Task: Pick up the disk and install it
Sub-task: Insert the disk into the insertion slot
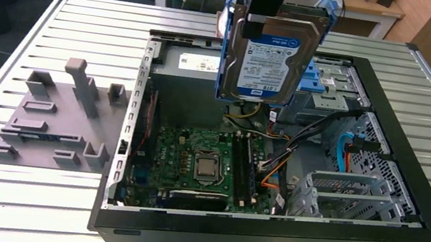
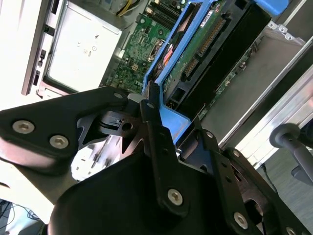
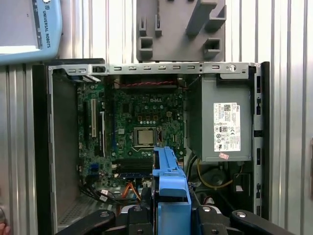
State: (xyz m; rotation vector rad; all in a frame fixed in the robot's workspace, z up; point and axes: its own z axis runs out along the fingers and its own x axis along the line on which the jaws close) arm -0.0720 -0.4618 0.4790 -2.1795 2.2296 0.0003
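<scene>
On the slatted table (image 1: 12, 207), above the open case's (image 1: 267, 235) far half, the disk (image 1: 269, 65) is being held upright, clenched edgewise in the gripper (image 1: 266, 27), seemingly to clear the cables (image 1: 314, 131)

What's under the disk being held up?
Under the disk, clamped in the gripper: green motherboard and cables in the open case. The disk hides part of the grey box.
</scene>
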